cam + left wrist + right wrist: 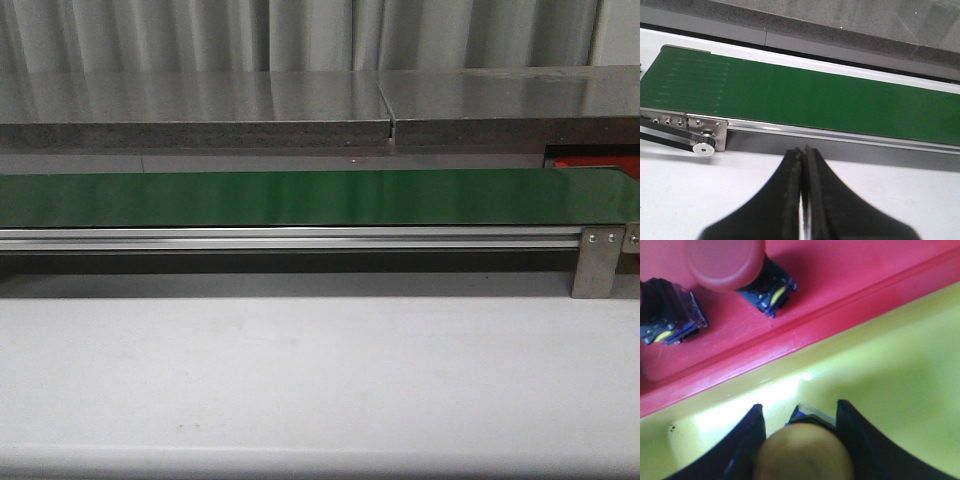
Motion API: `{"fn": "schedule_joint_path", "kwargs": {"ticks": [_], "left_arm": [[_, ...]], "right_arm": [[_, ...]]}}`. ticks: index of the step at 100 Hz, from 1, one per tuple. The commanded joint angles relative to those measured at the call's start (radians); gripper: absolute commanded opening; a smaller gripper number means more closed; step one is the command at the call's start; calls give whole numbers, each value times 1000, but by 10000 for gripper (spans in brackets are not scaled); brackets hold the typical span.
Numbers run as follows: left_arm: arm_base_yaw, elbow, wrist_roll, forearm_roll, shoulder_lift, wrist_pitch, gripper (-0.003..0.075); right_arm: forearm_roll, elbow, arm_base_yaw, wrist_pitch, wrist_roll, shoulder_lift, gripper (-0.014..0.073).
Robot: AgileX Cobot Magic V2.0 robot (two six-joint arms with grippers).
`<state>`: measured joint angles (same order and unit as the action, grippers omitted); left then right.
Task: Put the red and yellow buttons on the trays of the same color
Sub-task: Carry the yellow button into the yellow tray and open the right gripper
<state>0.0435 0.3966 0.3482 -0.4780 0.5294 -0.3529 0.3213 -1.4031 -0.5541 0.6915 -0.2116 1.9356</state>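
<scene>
Left hand [802,155] has its fingers pressed together, holding nothing, above the white surface [685,200] near the green belt [815,100]. Right hand [797,412] is clamped on a yellow button [802,452] over the yellow tray [900,360]. Beside it, the red tray [840,270] holds a red button [725,262].

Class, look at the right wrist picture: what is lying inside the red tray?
Inside the red tray sit two buttons: one with a red cap on a dark base, and another dark base whose cap is cut off at the picture's edge. The rest of the tray is out of frame.
</scene>
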Motion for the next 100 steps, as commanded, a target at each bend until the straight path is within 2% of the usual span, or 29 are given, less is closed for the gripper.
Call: {"fn": "schedule_joint_path", "kwargs": {"ticks": [1, 22, 29, 50, 58, 85, 100], "left_arm": [[8, 28, -1, -20, 1, 70, -19], [8, 28, -1, -20, 1, 70, -19], [8, 28, -1, -20, 1, 70, -19], [8, 28, -1, -20, 1, 70, -19], [8, 28, -1, -20, 1, 70, -19], [8, 28, -1, -20, 1, 70, -19], [8, 28, -1, -20, 1, 70, -19]], "right_arm": [[29, -23, 0, -51, -6, -33, 206], [34, -23, 0, -57, -8, -12, 209], [34, -23, 0, -52, -9, -10, 242], [33, -26, 0, -40, -10, -11, 535], [33, -27, 0, -40, -10, -26, 587], [55, -27, 12, -39, -31, -146, 584], [69, -26, 73, -39, -64, -263, 584]]}}
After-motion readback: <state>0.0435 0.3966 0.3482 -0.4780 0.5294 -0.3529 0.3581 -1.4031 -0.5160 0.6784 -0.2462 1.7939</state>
